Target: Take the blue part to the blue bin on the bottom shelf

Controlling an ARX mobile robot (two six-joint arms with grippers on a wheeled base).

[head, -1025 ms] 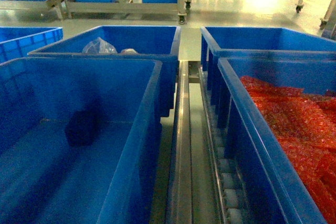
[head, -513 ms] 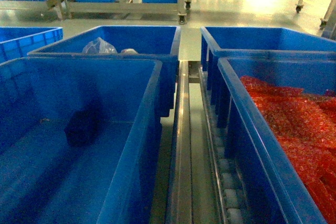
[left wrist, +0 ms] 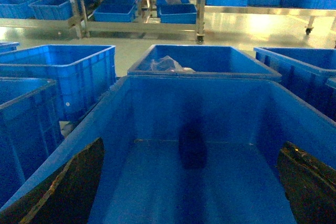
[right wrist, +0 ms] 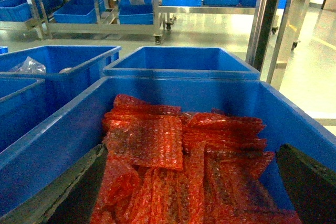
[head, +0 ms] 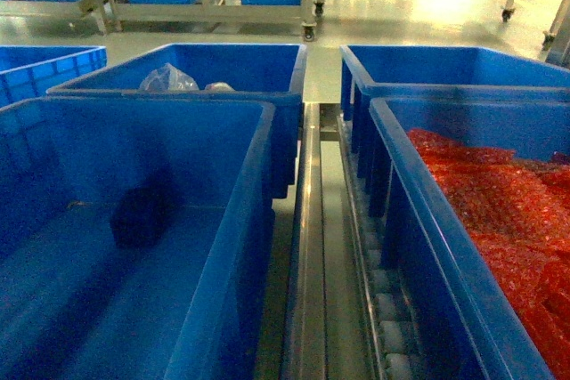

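Note:
The blue bin (head: pixel 258 157) fills the left foreground of the head view, sitting on the bottom shelf (head: pixel 307 246) with its steel rails and white rollers. My left gripper (left wrist: pixel 192 142) hangs open over the bin (left wrist: pixel 131 108), its dark fingers (left wrist: pixel 73 187) far apart with nothing between them. A dark blue shape (left wrist: pixel 192 148) (head: pixel 138 215) lies on the bin's floor against the far wall; I cannot tell whether it is the blue part or a shadow. My right gripper (right wrist: pixel 191 148) is open above red bubble wrap (right wrist: pixel 157 140). Neither gripper shows in the head view.
A crate of red bubble wrap (head: pixel 499 211) stands on the right. Behind the bin is a crate holding a clear plastic bag (head: pixel 167 78), and another blue crate (head: pixel 454 68) sits at back right. More crates (left wrist: pixel 58 72) stand to the left. Steel racks (head: pixel 214 11) line the far floor.

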